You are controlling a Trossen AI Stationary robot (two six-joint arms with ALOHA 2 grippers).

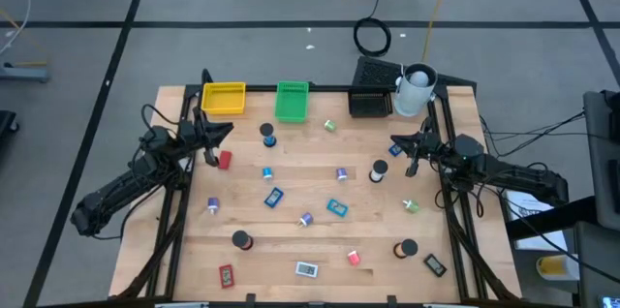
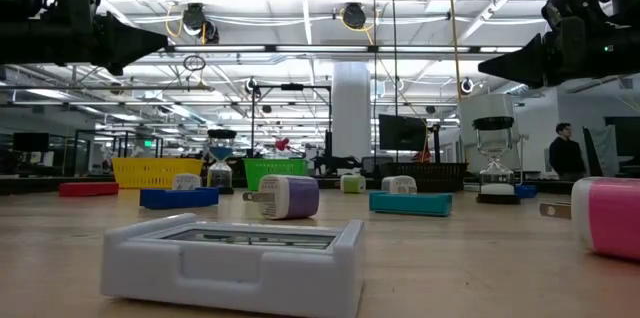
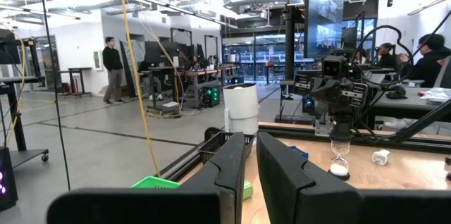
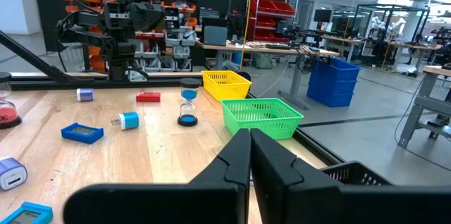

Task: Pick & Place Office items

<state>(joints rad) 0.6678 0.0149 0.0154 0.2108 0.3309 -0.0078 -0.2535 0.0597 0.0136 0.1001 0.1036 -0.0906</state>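
Several small office items lie scattered on the wooden table (image 1: 291, 240): a red flat piece (image 1: 225, 160), a blue flat piece (image 1: 274, 197), a teal one (image 1: 336, 208), black-capped hourglasses (image 1: 241, 240) (image 1: 406, 248), a white flat piece (image 2: 232, 258) and a purple bit (image 2: 290, 197). My left gripper (image 1: 218, 134) hovers level above the table's left side, with a narrow gap between its fingers (image 3: 236, 160) and nothing in it. My right gripper (image 1: 395, 140) hovers at the right side, shut and empty (image 4: 250, 139).
A yellow tray (image 1: 223, 98), a green tray (image 1: 292, 101) and a black tray (image 1: 371, 90) stand along the far edge, with a white cup (image 1: 417, 90) at the far right. Small hourglasses (image 1: 267, 135) (image 1: 378, 171) stand among the items. People show in the room beyond.
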